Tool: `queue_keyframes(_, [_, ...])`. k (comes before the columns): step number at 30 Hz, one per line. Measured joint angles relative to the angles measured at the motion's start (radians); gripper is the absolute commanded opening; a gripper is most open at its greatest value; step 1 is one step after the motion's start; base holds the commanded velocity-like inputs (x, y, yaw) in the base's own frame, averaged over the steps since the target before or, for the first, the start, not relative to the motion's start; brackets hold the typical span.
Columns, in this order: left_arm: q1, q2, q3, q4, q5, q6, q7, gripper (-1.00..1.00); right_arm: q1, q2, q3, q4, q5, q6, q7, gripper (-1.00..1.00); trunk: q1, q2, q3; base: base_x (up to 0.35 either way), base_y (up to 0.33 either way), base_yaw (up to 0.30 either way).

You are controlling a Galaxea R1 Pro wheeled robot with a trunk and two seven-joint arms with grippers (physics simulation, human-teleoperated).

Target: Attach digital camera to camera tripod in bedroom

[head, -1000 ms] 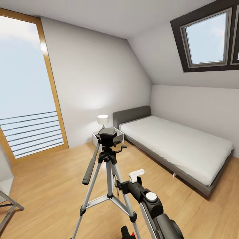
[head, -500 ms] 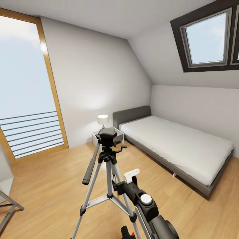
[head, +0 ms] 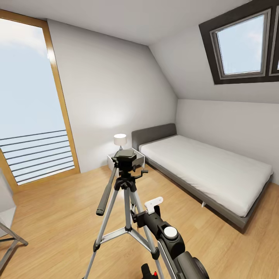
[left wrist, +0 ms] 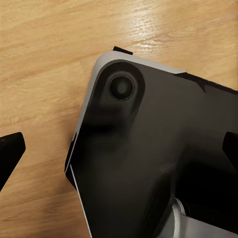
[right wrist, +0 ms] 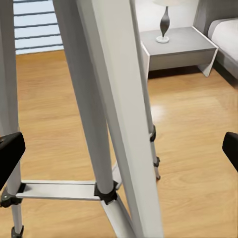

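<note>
Camera tripod (head: 126, 193) stands mid-floor w/ its pan head (head: 125, 158) bare: attach step not yet done. Digital camera (head: 148, 271) (black, red dot on top) sits low at the head view's bottom edge, near the tripod's feet; can't tell what it rests on. Right gripper (head: 144, 217) hangs beside a tripod leg (right wrist: 111, 114), jaws apart, holding nothing. Left gripper (left wrist: 119, 158) also open, fingertips wide over wood floor (left wrist: 44, 54). Next, imo: reach down, grasp the camera, then lift it to the head.
</note>
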Motion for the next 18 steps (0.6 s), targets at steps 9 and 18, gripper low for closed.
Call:
queue_keyframes(9, [0.000, 0.000, -0.001, 0.000, 0.000, 0.001, -0.001, 1.00, 0.000, 0.000, -0.001, 0.000, 0.002, -0.001, -0.003, 1.00, 0.000, 0.000, 0.000, 0.085, 0.000, 0.000])
queue_keyframes(18, [0.000, 0.002, -0.001, 0.000, 0.000, 0.001, -0.001, 1.00, 0.000, 0.000, 0.001, 0.002, 0.002, -0.001, -0.003, 1.00, 0.000, 0.000, 0.000, 0.170, 0.000, 0.000])
